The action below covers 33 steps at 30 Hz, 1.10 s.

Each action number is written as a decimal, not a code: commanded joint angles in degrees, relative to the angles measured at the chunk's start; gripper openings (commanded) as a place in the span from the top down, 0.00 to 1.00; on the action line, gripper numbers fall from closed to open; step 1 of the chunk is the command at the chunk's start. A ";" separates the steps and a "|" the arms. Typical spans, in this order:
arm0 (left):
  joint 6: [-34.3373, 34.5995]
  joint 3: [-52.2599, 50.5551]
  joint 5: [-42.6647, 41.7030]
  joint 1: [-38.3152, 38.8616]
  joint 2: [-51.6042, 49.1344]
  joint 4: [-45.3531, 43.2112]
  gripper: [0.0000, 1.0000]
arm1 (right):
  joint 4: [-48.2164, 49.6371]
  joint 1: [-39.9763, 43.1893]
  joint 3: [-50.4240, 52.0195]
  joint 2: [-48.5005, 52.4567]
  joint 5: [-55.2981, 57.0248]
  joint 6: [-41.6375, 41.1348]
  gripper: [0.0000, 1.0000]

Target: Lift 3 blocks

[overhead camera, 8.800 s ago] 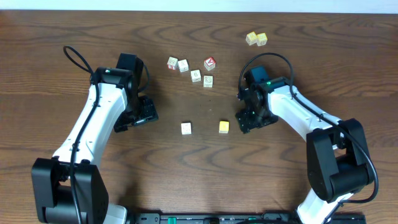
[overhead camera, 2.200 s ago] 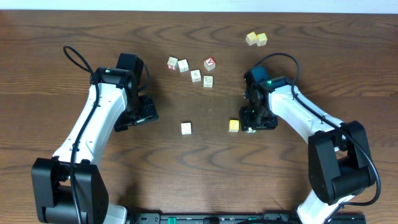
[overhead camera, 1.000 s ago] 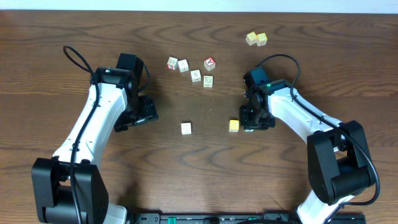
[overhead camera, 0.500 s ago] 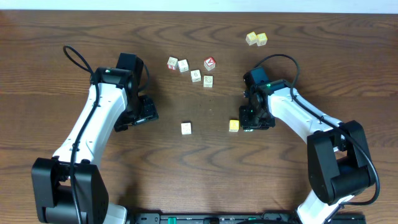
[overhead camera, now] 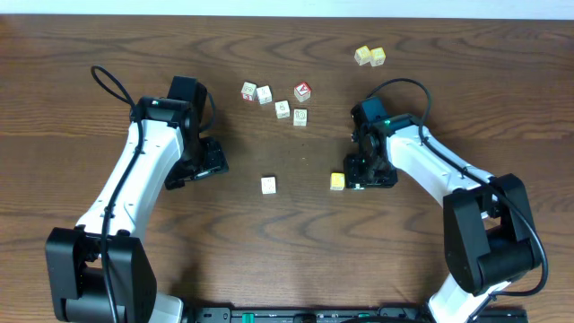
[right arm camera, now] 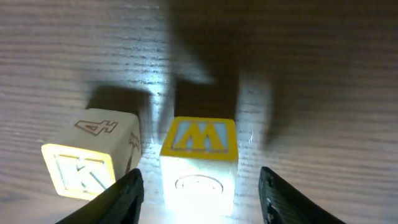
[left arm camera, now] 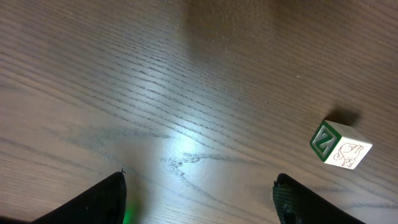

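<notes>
Wooden table (overhead camera: 287, 251): yellow block (right arm camera: 199, 155) between right fingers (right arm camera: 121, 199), not touching.

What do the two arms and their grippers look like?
The left arm and the right arm have white rounded links and black joints. A thin black cable loops out near each wrist. The gripper fingers are black and blunt.

The dark, wood-grained tabletop (overhead camera: 269, 251) carries a loose cluster just above the middle of the frame: a red-faced cube (overhead camera: 303, 91) with four whitish cubes (overhead camera: 264, 94) spread to its left and below it. In the upper right, two pale yellow cubes (overhead camera: 362, 56) sit side by side, touching.
</notes>
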State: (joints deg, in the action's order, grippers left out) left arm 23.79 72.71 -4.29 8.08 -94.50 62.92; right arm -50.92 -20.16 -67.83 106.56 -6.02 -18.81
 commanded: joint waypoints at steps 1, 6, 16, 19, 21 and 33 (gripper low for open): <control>0.11 -0.24 0.70 -0.07 -0.13 -0.17 0.24 | -3.48 0.74 -5.88 -0.55 -0.24 0.81 0.41; 0.07 -0.24 0.68 -0.07 -0.13 -0.70 0.25 | -12.37 4.20 -14.56 -0.55 0.59 1.60 0.26; -0.22 -5.90 -9.81 0.04 -0.46 -10.95 0.83 | -16.39 11.85 -17.14 -0.52 0.55 1.73 0.40; -6.95 -9.27 -22.38 0.66 -0.76 -17.46 0.37 | -16.24 11.93 -17.11 -0.52 0.55 1.73 0.40; -7.65 -9.53 -24.90 1.81 -0.76 -18.95 0.32 | -16.11 11.91 -17.11 -0.52 0.55 1.70 0.39; -6.03 -6.84 -7.63 14.60 -0.76 -20.15 0.19 | -15.45 11.80 -17.11 -0.52 -0.59 1.60 0.38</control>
State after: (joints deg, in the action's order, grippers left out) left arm 17.34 63.88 -19.07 20.60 -94.89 43.46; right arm -66.52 -8.43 -84.68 106.54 -5.74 -17.34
